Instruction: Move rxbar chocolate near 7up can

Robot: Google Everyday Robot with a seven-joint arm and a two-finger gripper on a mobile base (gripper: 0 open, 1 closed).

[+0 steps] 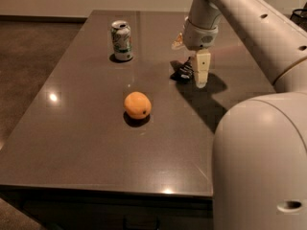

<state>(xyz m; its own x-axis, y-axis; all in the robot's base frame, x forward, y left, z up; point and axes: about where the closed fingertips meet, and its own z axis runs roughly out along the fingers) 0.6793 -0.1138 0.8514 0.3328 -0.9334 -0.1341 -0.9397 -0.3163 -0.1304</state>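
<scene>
The rxbar chocolate [182, 72] is a flat black bar lying on the table right of centre, partly hidden by my gripper. My gripper [190, 63] points down right at the bar, open. One cream finger [202, 70] stands at the bar's right end and the other [177, 41] shows behind it. The bar still rests on the table. The 7up can [122, 40] stands upright at the back left, well apart from the bar.
A round orange fruit [137, 105] lies in the middle of the dark table [86, 143]. My large arm body [259, 162] fills the right foreground. The table's front edge runs along the bottom of the view.
</scene>
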